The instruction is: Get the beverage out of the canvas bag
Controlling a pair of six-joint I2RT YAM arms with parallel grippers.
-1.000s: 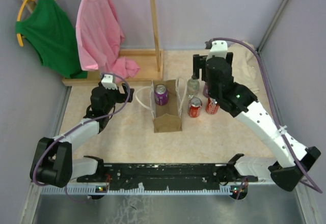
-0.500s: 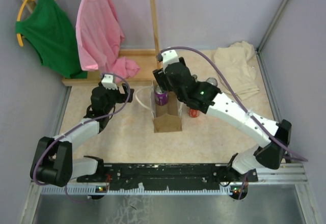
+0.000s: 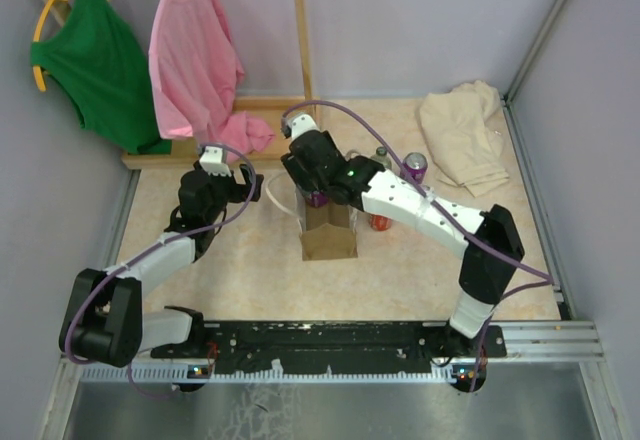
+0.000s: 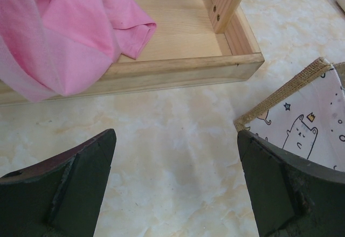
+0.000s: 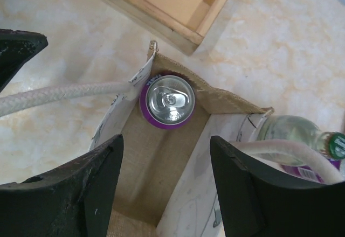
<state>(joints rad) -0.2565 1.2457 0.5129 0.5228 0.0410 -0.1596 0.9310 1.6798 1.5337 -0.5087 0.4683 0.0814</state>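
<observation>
Directly below right end effector [image 5: 166, 146] — jaws apart — purple beverage can [image 5: 167, 100] upright inside canvas bag [image 5: 229, 106].

The tan bag [image 5: 153, 156] has white sides printed with bears and stars; its can [image 5: 167, 101] is purple, silver-topped. Upper left: a green shirt [image 3: 100, 65], a pink shirt [image 3: 195, 60].
</observation>
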